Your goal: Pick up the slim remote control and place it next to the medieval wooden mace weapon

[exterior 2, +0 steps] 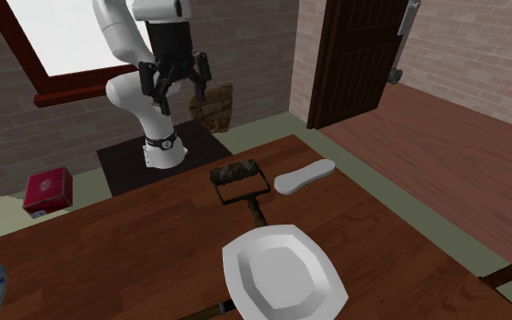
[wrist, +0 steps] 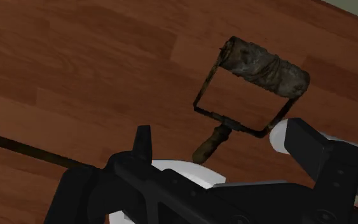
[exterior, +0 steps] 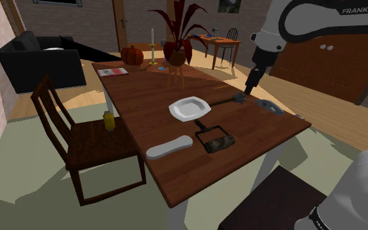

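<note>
The approach is in hand: the end effector (exterior 2: 176, 88) is held open and empty, high above the desk (exterior: 143, 112). The remote (exterior: 169, 147) lies beside the roller (exterior: 216, 140), apart from the mace (exterior: 227, 102). A descent astride the remote is called for next.

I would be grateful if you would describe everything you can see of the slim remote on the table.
The remote is a slim, flat bar, plain pale grey with rounded ends; no buttons show. It lies flat on the brown wooden table, near the edge by the chair. One end comes close to the paint roller, seemingly without touching. Only the table touches it; the open claw hangs well away.
</note>
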Motion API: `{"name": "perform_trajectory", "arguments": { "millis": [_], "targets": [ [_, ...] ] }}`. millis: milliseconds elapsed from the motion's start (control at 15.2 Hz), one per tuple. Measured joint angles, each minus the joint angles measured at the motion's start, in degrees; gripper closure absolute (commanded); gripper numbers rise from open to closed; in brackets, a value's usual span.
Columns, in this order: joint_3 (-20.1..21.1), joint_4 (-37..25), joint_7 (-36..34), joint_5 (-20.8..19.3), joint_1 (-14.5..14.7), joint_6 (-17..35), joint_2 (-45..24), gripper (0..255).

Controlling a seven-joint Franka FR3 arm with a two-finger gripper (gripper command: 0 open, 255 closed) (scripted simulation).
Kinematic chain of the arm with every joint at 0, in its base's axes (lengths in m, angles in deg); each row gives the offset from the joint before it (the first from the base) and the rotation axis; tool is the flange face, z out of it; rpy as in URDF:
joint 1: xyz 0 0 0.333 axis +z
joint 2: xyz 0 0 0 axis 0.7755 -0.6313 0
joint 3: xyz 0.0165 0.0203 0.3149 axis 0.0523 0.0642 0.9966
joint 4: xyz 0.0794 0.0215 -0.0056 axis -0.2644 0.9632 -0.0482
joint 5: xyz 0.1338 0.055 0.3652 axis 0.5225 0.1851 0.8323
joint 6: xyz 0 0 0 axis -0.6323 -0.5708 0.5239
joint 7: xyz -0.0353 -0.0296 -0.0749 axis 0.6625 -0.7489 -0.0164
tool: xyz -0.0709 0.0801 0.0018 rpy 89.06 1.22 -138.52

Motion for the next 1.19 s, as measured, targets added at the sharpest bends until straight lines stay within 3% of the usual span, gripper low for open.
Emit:
{"name": "perform_trajectory", "arguments": {
  "millis": [660,1188],
  "targets": [
    [0.7,-5.9,14.8,2.3,6.8,9.3,-17.3,0],
    [3.4,-11.9,26.1,3.7,11.0,13.7,-29.5,0]
  ]
}}
